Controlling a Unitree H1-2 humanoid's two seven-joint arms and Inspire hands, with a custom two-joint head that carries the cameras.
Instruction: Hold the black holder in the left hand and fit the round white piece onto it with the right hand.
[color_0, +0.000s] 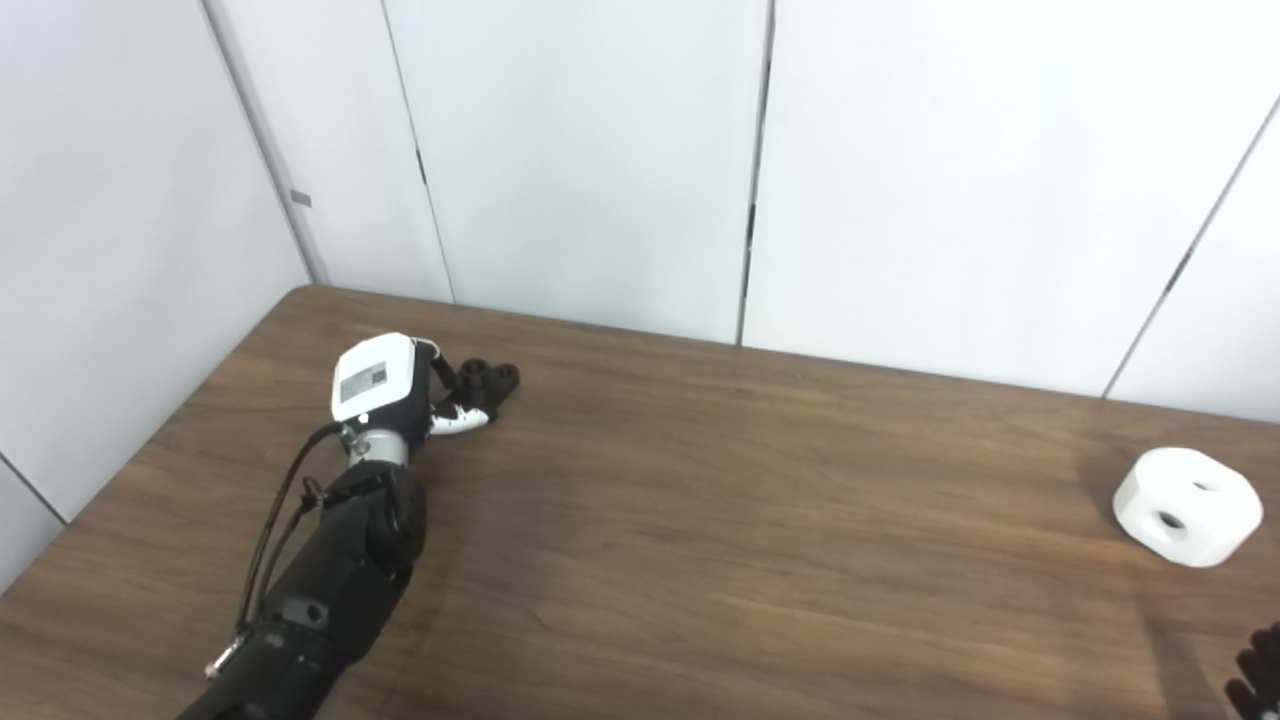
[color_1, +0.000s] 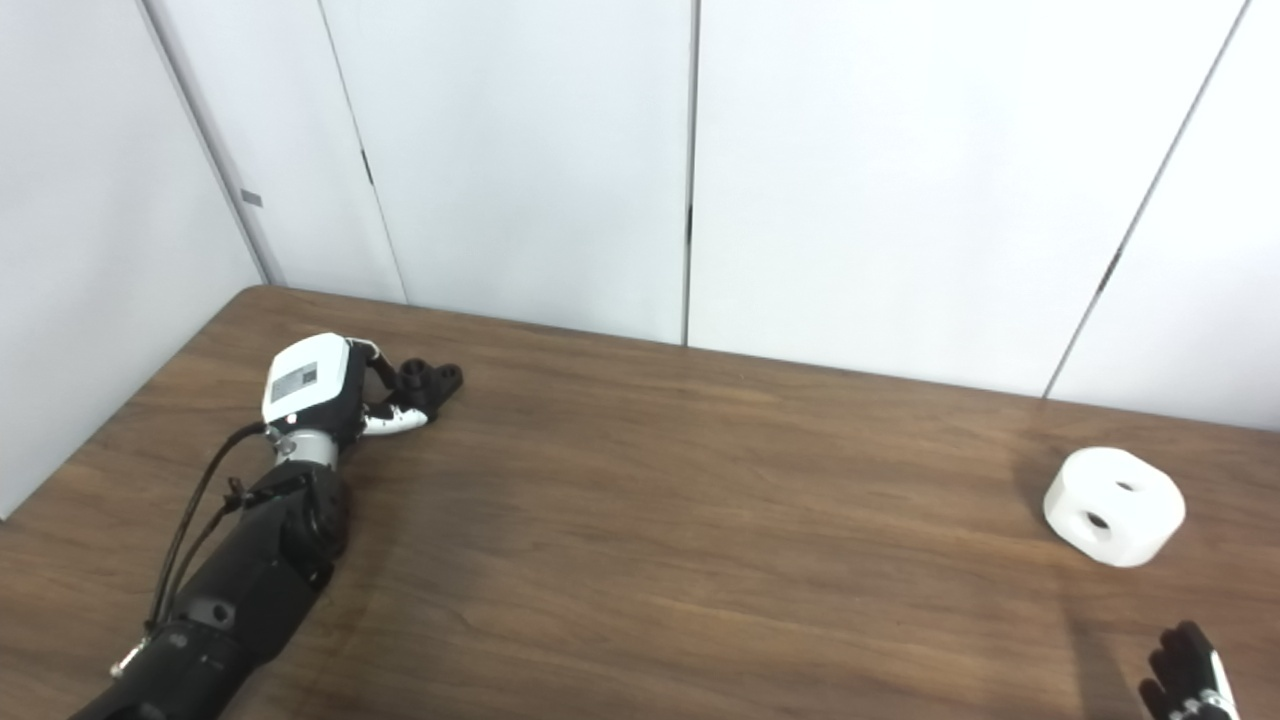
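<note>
The left hand (color_0: 385, 385) rests near the table's (color_0: 700, 520) far left corner, fingers curled around the black holder (color_0: 487, 382). The round white piece (color_1: 1113, 505) lies alone near the right edge. Only the right hand's (color_1: 1185, 680) fingertips show at the bottom right, below the piece; I cannot tell whether it is spread.

A brown wooden table (color_0: 700, 520) stands in a corner of white panel walls (color_0: 580, 150) with thin dark seams.

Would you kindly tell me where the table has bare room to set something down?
The widest bare stretch of table lies between the left hand, which is at the black holder, and the round white piece. It is tighter at the near right corner, where the right hand comes in.
</note>
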